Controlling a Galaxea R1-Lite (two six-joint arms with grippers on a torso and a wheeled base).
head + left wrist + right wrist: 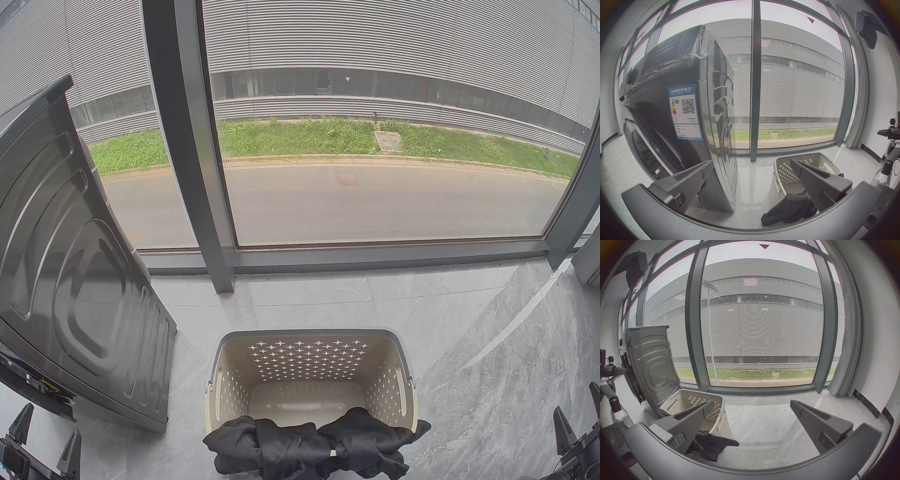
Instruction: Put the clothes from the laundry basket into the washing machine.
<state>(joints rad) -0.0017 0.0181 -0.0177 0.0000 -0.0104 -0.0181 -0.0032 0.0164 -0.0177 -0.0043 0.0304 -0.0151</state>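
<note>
Head view: black clothes (312, 447) bunched over near rim of basket (309, 340), hanging partly outside; washer (75, 281) just left of basket, ribbed side panel toward it; window (387, 187) behind. Left wrist view: washer front with round door (647, 150) and label (685, 112); door open or shut, cannot tell; finger (818, 181) across part of basket. Right wrist view: curtain (847, 365) at window corner, well apart from basket. Left claw (50, 422) spread wide, holding nothing, near washer; right claw (576, 400) wide too, empty, over grey floor (487, 350) right of basket.
</note>
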